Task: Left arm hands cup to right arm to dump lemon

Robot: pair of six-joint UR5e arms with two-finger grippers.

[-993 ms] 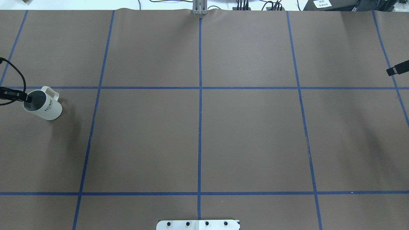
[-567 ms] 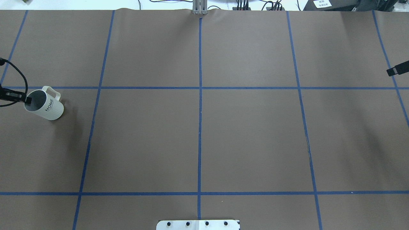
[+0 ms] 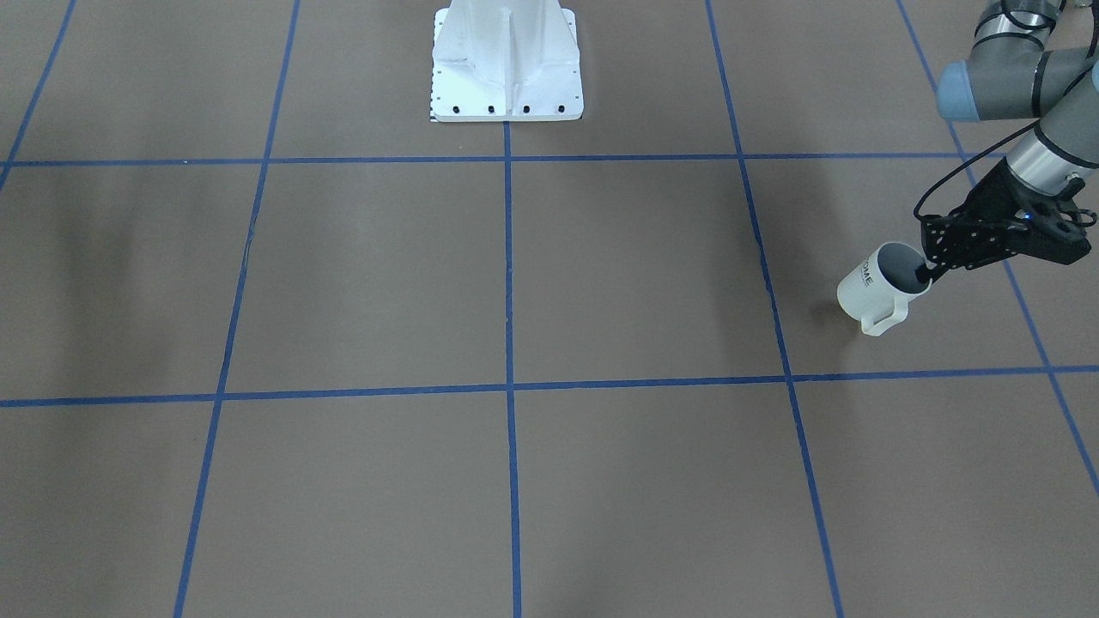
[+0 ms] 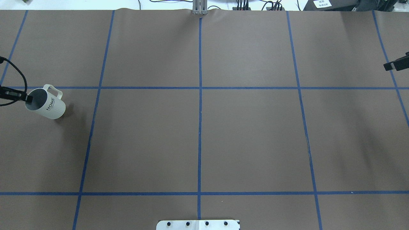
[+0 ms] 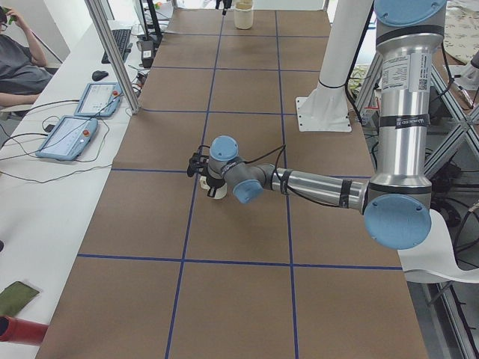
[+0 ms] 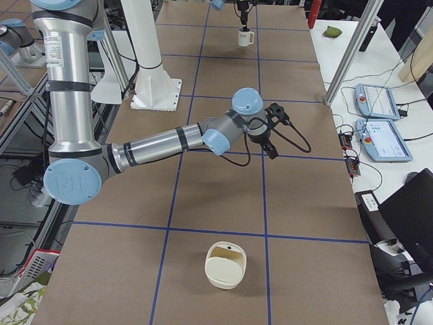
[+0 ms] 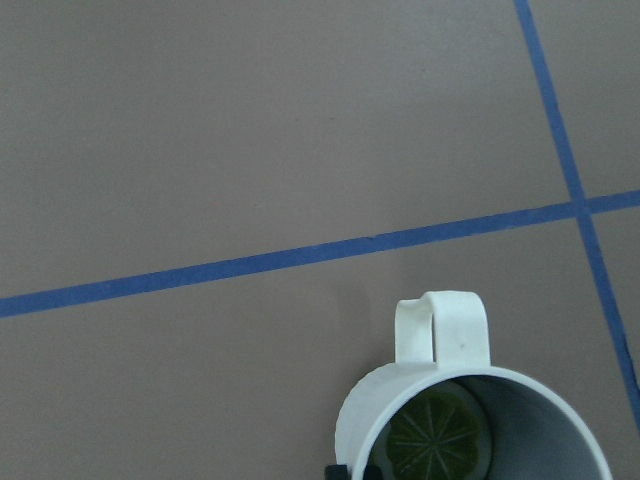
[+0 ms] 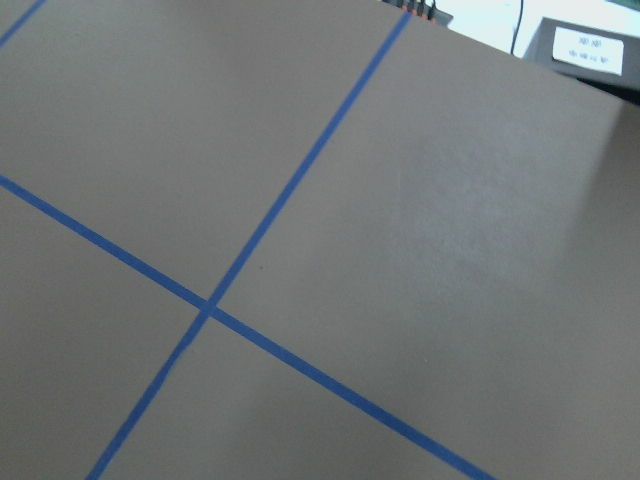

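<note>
The white cup (image 4: 48, 104) with black "HOME" lettering hangs tilted just above the table at the far left of the overhead view. My left gripper (image 4: 27, 98) is shut on its rim, one finger inside. The cup (image 3: 874, 290) also shows in the front view, held by the left gripper (image 3: 925, 275). The left wrist view shows a green-yellow lemon slice (image 7: 435, 441) at the bottom of the cup (image 7: 440, 335). Only a tip of my right gripper (image 4: 391, 65) shows at the far right edge; I cannot tell if it is open. It (image 6: 270, 144) hovers over the table, far from the cup (image 6: 245, 37).
A cream container (image 6: 225, 265) stands on the table near the right end, also seen in the left view (image 5: 243, 15). The white robot base (image 3: 506, 64) stands at the table's robot side. Tablets (image 5: 67, 137) and cables lie on the operators' side bench.
The left gripper has carried the cup slightly to the right. The right gripper's tip has shifted a little farther back and inward.
</note>
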